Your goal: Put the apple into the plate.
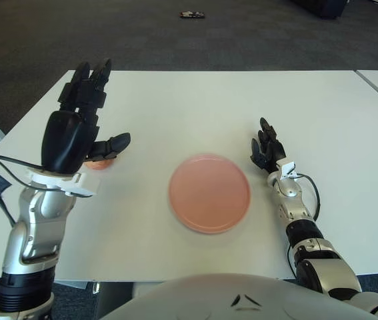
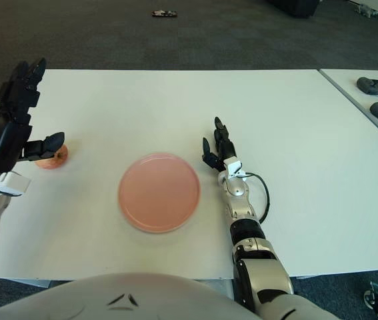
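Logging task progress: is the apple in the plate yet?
No. The apple sits on the table left of the empty plate, behind the raised, open left robot hand.

table (image 1: 195, 100): white | plate (image 1: 209, 193): plain salmon pink | apple (image 2: 51, 159): red-orange, mostly hidden by the thumb | left hand (image 1: 75, 130): black fingers and palm, silver forearm, white wrist tag, black cable | right hand (image 1: 267, 148): black fingers, silver forearm, white tag | floor (image 1: 175, 40): dark grey carpet
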### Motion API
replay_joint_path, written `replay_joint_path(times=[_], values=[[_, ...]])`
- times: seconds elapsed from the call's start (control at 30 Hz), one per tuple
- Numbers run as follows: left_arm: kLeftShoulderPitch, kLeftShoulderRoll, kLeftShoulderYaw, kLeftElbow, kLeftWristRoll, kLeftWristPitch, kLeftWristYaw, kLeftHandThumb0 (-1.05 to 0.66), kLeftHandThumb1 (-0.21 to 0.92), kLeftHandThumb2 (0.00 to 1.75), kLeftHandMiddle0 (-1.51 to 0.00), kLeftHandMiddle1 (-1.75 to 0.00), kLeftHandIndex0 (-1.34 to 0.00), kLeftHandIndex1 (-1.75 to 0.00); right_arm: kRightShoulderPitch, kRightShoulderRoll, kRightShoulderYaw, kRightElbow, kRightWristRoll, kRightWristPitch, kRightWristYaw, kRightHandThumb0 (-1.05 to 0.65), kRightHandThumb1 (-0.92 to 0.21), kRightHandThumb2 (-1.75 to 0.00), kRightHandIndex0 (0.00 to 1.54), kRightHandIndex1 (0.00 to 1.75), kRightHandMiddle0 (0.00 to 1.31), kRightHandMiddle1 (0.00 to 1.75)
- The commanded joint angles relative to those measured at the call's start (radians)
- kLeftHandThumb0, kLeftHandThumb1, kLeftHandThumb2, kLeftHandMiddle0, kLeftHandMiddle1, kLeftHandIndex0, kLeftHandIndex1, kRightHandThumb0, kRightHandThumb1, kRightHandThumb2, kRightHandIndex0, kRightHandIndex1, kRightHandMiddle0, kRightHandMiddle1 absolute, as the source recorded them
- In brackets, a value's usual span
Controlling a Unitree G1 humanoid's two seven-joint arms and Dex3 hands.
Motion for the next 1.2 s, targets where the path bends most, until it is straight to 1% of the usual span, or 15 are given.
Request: replay_joint_path(times=[0.0, 0.17, 0.27, 0.33, 0.5, 0.6, 0.73, 0.87, 0.93, 1.07, 1.13, 1.17], values=[[0.001, 0.044, 0.04, -0.076, 0.034, 0.075, -0.095, -0.85, 0.92, 0.78, -0.15, -0.01, 0.0, -0.23, 0.02, 0.01, 0.002, 0.033, 0.011, 0.027, 0.008, -0.77, -0.92, -0.75, 0.05, 0.01, 0.0, 0.0], [0.015, 0.077, 0.086, -0.132, 0.055, 0.151, -0.193, -0.93, 0.92, 0.77, -0.13, -0.01, 0.0, -0.23, 0.017, 0.014, 0.0, 0.04, 0.01, 0.025, 0.007, -0.76, -0.92, -0.74, 0.05, 0.01, 0.0, 0.0], [0.037, 0.113, 0.131, -0.162, 0.117, 0.221, -0.276, -0.98, 0.92, 0.78, -0.12, 0.0, 0.0, -0.25, 0.014, 0.015, -0.001, 0.045, 0.008, 0.026, 0.003, -0.75, -0.92, -0.74, 0.06, 0.01, 0.0, 0.0], [0.042, 0.122, 0.144, -0.172, 0.138, 0.244, -0.307, -1.02, 0.92, 0.79, -0.1, 0.0, 0.0, -0.25, 0.014, 0.017, 0.0, 0.046, 0.007, 0.026, 0.002, -0.75, -0.92, -0.74, 0.06, 0.01, 0.0, 0.0], [0.034, 0.165, 0.168, -0.147, 0.168, 0.289, -0.369, -1.04, 0.92, 0.76, -0.07, 0.0, 0.0, -0.27, 0.013, 0.018, 0.001, 0.048, 0.005, 0.025, -0.001, -0.74, -0.92, -0.75, 0.06, 0.01, 0.0, 0.0], [0.006, 0.218, 0.157, -0.074, 0.207, 0.3, -0.388, -1.05, 0.92, 0.73, -0.05, 0.0, 0.0, -0.32, 0.011, 0.018, 0.002, 0.05, 0.005, 0.024, 0.0, -0.74, -0.92, -0.75, 0.06, 0.01, 0.0, 0.0], [-0.004, 0.248, 0.135, -0.045, 0.254, 0.313, -0.405, -1.05, 0.92, 0.73, -0.04, 0.0, 0.0, -0.38, 0.01, 0.018, 0.002, 0.053, 0.005, 0.024, 0.002, -0.73, -0.92, -0.76, 0.06, 0.01, 0.0, 0.0], [-0.03, 0.302, 0.078, 0.037, 0.32, 0.306, -0.42, -1.05, 0.92, 0.78, -0.05, -0.01, 0.0, -0.41, 0.008, 0.018, 0.002, 0.057, 0.005, 0.025, 0.002, -0.73, -0.92, -0.76, 0.05, 0.01, 0.0, 0.0], [-0.033, 0.331, 0.07, 0.05, 0.312, 0.299, -0.453, -1.05, 0.92, 0.8, -0.05, -0.01, 0.0, -0.41, 0.005, 0.017, 0.001, 0.061, 0.006, 0.024, 0.002, -0.74, -0.92, -0.76, 0.05, 0.0, 0.0, 0.0], [-0.041, 0.369, 0.06, 0.076, 0.285, 0.288, -0.495, -1.05, 0.92, 0.81, -0.06, -0.01, 0.0, -0.41, 0.003, 0.017, 0.001, 0.067, 0.005, 0.022, 0.0, -0.74, -0.92, -0.76, 0.05, 0.0, 0.0, 0.0], [-0.05, 0.394, 0.045, 0.117, 0.272, 0.272, -0.509, -1.05, 0.92, 0.8, -0.06, -0.01, 0.0, -0.41, -0.001, 0.016, 0.0, 0.075, 0.005, 0.02, 0.0, -0.74, -0.92, -0.76, 0.05, 0.0, 0.0, 0.0], [-0.057, 0.407, 0.028, 0.178, 0.271, 0.245, -0.489, -1.05, 0.92, 0.8, -0.06, -0.01, 0.0, -0.41, -0.003, 0.016, 0.0, 0.078, 0.005, 0.02, -0.001, -0.74, -0.92, -0.76, 0.05, 0.0, 0.0, 0.0]])
